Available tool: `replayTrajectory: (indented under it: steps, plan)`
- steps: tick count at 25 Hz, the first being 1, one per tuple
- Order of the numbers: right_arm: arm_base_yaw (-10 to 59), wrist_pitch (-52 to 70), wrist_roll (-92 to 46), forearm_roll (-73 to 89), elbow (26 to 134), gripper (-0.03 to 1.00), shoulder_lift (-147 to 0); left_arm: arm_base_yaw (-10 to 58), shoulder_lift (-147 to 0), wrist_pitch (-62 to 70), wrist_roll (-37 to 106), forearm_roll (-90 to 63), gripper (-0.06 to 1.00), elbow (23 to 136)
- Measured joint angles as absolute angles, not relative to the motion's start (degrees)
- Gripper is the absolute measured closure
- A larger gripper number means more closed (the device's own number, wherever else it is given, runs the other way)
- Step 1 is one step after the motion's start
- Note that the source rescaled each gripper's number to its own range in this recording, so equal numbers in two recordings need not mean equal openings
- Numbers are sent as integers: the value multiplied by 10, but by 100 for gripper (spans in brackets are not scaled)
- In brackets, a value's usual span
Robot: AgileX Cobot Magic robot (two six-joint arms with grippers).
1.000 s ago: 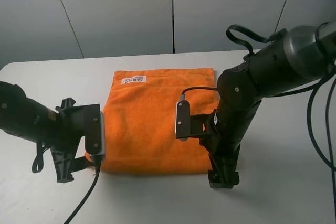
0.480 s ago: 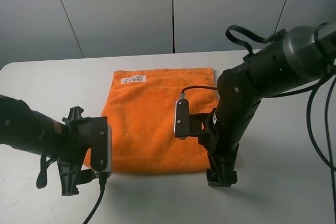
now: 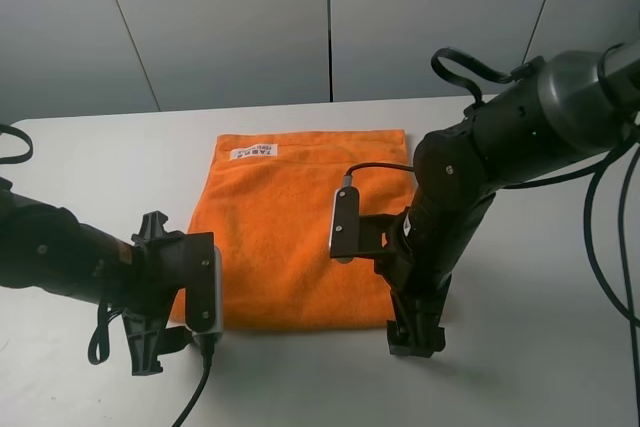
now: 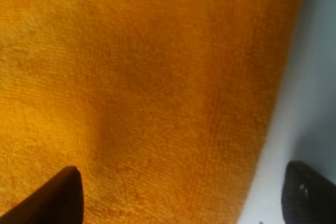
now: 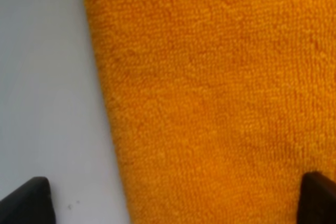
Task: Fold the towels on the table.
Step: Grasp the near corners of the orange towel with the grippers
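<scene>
Now the left gripper [image 3: 150, 345] and right gripper [image 3: 413, 332] stand wide open, empty, at the flat towel's [image 3: 290, 227] near corners on the table [image 3: 540, 367].

The high camera looks down across the table [image 3: 100, 157] from its near side. Both wrist cameras hang close, seemingly facing straight down, each sharing an edge of the orange towel [image 3: 290, 217].

The bright orange terry towel [image 3: 290, 227] lies flat and spread on the white table [image 3: 540, 367], its white label [image 3: 255, 152] near the far hem.
</scene>
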State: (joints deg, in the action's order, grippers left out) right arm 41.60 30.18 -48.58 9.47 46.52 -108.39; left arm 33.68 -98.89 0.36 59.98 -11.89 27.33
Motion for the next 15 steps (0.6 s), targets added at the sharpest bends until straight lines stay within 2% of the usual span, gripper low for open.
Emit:
replayTrajectory:
  steps: [15]
  plan:
    - [416,302,-486,96,465,-3,-1084,337,-989,14,595,-53,-4,275]
